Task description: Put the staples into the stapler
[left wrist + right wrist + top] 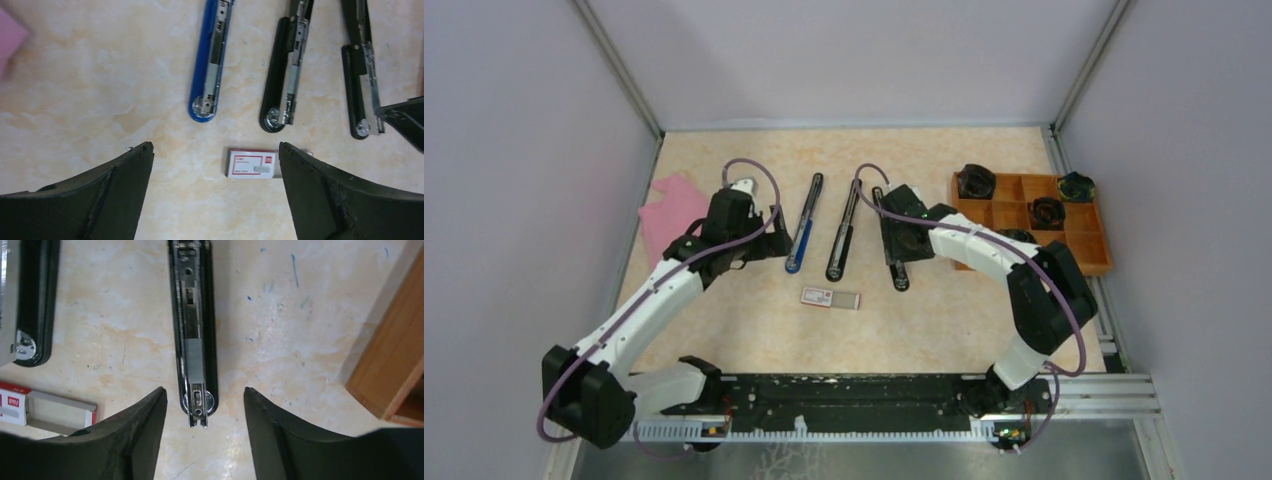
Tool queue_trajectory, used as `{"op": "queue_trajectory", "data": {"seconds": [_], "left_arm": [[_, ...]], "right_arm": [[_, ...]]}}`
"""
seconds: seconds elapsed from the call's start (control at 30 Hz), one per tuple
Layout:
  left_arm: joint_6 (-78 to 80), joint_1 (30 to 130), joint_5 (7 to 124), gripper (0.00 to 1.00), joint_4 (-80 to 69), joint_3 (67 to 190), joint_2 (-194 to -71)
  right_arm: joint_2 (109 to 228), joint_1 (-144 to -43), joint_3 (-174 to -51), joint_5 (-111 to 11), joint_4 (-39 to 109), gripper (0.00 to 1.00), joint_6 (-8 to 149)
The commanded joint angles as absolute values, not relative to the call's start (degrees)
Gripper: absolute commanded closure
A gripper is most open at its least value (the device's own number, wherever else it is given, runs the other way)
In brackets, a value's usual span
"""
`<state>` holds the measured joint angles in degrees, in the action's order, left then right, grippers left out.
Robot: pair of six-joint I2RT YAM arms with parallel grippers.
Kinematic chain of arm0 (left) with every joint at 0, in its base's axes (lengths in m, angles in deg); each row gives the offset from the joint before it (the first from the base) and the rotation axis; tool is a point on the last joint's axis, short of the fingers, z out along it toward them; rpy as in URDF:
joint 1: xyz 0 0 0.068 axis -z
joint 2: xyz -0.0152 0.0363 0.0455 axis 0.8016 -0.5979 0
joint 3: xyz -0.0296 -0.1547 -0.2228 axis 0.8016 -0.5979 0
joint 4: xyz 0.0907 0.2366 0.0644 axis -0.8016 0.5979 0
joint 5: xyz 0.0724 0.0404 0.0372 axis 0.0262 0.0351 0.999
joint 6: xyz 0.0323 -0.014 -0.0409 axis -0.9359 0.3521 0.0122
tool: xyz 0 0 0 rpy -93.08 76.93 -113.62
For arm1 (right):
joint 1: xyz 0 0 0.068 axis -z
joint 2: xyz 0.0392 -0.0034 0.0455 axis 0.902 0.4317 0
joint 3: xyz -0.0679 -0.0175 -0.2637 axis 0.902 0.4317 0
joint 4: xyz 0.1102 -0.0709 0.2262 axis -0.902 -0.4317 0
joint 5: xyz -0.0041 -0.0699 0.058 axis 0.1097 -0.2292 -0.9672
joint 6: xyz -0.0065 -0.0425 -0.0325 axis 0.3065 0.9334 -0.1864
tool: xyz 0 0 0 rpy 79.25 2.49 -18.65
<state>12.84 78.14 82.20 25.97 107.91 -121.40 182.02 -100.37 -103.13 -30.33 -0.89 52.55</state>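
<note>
On the bench (754,330), three staplers lie opened flat in a row. The rightmost black stapler (192,315) shows a grey strip (192,360) in its channel, so loading looks nearly done and closing it seems left; the right jaws straddle its near end, half open and gripping nothing. The left jaws hang wide open and empty just left of the blue stapler; the staples box (251,163) lies nearer the near edge. The wooden tray (1007,213) by the right edge, pink cloth (669,210) at the left, blue stapler (804,225) and middle black stapler (842,235) block nothing.
</note>
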Motion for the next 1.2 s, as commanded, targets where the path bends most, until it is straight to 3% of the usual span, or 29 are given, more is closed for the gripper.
{"op": "queue_trajectory", "data": {"seconds": [0.0, 0.17, 0.37, 0.83, 1.17], "left_arm": [[18.3, 77.9, 71.5, 0.00, 19.7, 109.5, -124.7], [22.0, 78.0, 64.3, 0.00, 14.4, 110.2, -129.4], [26.3, 79.1, 55.6, 0.03, 8.1, 111.4, -136.6], [39.0, 85.0, 52.8, 0.15, -8.0, 113.6, -149.3], [46.9, 88.8, 54.2, 0.16, -16.5, 116.5, -159.2]], "right_arm": [[175.1, -100.6, -96.4, -35.5, 13.2, 0.39, 60.1], [174.4, -100.9, -92.0, -35.3, 19.3, 0.41, 62.5], [174.4, -101.7, -87.4, -34.6, 24.0, 0.51, 63.2], [166.1, -106.2, -78.7, -31.9, 24.4, 0.94, 60.0], [158.5, -107.4, -71.6, -31.2, 25.2, 0.98, 55.5]]}}
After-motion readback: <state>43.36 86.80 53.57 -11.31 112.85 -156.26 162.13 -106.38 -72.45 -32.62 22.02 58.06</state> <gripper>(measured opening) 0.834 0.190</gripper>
